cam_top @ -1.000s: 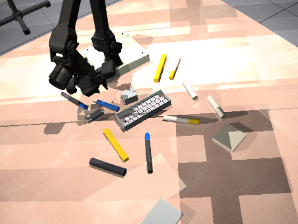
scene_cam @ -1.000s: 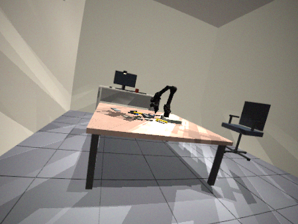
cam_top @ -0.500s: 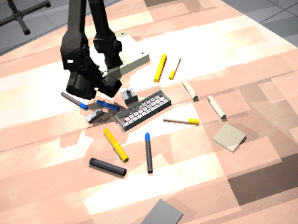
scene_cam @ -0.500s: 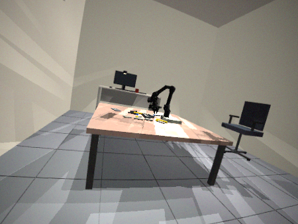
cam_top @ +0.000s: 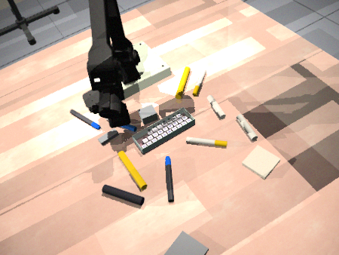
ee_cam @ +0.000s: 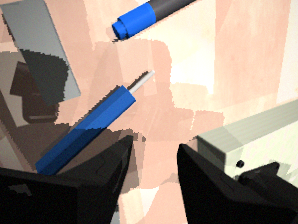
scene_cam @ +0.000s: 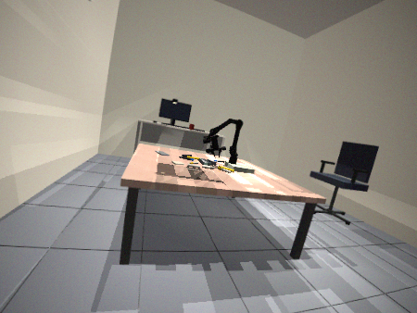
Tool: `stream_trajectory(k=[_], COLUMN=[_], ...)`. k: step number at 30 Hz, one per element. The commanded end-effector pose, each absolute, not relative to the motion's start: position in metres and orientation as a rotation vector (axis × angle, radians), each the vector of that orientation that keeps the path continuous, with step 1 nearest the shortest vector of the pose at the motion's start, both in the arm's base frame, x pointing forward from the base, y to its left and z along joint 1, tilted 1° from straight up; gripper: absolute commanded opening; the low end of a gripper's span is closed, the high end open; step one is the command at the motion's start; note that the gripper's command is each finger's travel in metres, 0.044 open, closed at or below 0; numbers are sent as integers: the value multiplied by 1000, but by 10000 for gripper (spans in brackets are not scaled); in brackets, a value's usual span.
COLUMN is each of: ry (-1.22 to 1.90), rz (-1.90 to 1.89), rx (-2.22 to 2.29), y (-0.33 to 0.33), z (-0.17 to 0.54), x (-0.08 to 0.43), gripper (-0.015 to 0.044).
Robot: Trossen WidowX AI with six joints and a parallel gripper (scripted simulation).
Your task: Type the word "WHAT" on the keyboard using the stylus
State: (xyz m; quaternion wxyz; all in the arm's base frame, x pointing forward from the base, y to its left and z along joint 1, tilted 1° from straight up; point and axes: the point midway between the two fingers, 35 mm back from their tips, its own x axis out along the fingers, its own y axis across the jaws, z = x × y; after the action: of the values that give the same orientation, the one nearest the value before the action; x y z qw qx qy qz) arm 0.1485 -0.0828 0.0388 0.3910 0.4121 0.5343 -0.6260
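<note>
The stylus, a blue handle with a thin pale tip, lies on the desk, partly hidden by the arm in the top view. My gripper is open and empty, its fingertips apart above the desk. In the wrist view the stylus lies left of and beyond the fingers, its handle's rear end near the left finger. In the top view the dark gripper hangs over the stylus area, left of the keyboard. The keyboard has a grey-green case with rows of white keys; the wrist view does not show it.
A grey block and a blue-capped pen lie near the stylus. A grey cube stands beside the keyboard. Yellow rods and several pens lie around. The pale base plate is near the gripper.
</note>
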Motion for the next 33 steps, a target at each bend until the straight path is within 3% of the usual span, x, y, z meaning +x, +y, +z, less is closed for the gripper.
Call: stream_trajectory(k=[1,5,33], ry=[617,473,473], rz=[-2091,-2146,-2146], rx=[1211,1254,1254], y=[-84,-83,-83], z=[52,53,42], x=[174,176,176], gripper=[150,150,150])
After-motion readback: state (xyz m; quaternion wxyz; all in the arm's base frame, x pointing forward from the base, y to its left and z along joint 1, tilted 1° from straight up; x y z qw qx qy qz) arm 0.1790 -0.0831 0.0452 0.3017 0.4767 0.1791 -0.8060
